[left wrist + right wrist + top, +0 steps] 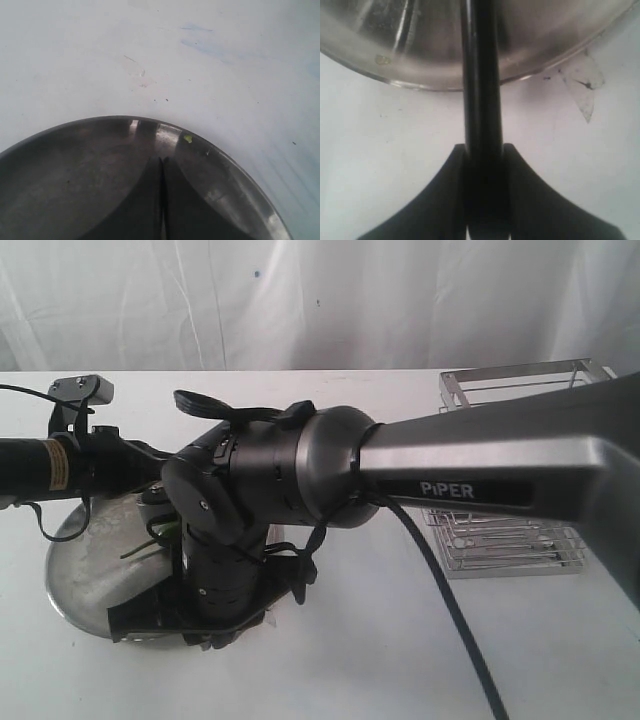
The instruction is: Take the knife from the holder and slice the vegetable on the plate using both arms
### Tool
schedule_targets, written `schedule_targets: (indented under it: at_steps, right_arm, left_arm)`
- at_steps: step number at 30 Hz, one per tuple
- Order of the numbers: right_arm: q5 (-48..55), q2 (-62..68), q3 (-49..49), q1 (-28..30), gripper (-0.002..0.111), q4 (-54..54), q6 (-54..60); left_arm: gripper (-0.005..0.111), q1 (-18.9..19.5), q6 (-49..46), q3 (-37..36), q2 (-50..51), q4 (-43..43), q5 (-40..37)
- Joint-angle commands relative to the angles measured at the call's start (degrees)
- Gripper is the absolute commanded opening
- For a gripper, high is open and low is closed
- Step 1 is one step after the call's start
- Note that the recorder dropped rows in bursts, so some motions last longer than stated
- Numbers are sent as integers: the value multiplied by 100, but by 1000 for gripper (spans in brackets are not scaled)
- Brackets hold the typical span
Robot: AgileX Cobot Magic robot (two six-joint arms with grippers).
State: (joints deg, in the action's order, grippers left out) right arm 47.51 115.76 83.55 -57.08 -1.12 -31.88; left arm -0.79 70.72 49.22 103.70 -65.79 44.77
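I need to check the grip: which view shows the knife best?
The right wrist view: the knife runs as a black bar from the right hand, shut on it, out over the plate. In the exterior view the arms cover that spot; the left wrist view shows no knife.

On my table (400,660) the plate (80,570) lies at the left of the exterior view and the holder (505,545) stands at the right, well apart from it, with a curtain (300,300) behind both. My right arm (480,475) reaches across in front of the holder to the plate, my left arm (60,465) comes in from the left edge, and the vegetable (143,548) lies on the plate between them. The knife (481,75), gripped in the right gripper (482,150), runs out over the plate's rim, and the left gripper (161,162) hangs over the plate inside its rim.
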Motion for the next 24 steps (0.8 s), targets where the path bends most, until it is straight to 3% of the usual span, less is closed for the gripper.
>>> schedule_targets:
  at_steps: [1,24]
  right_arm:
    - [-57,-28,36,4,0,22,-21]
    - [-59,-28,36,4,0,-173,172]
  left_arm:
    - [0,12,-132,-2,-37,-23,12]
    - [0,12,-199,-2,-27,125,-234]
